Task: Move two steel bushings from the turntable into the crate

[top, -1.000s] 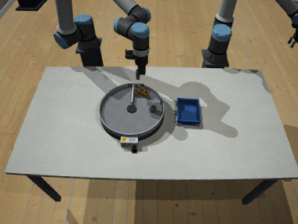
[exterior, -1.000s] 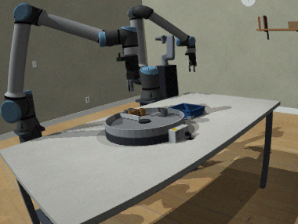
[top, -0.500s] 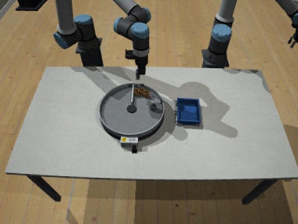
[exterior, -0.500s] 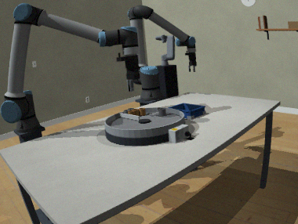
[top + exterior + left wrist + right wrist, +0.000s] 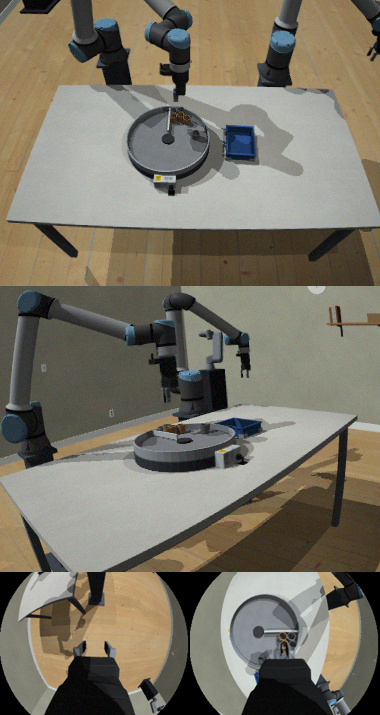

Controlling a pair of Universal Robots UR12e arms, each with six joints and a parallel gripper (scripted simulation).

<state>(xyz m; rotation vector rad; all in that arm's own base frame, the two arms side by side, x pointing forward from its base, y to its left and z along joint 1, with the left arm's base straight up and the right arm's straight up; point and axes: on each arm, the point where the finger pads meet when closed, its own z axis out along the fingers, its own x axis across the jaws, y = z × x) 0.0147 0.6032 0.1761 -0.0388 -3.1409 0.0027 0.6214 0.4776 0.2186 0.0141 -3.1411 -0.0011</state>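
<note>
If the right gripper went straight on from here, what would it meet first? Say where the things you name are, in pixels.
Probably the orange bushings (image 5: 188, 119) (image 5: 181, 428) (image 5: 284, 640), ahead of the right gripper (image 5: 176, 98) (image 5: 166, 398) (image 5: 284, 647); depth is unclear, so the nearby steel ones might come first.
</note>
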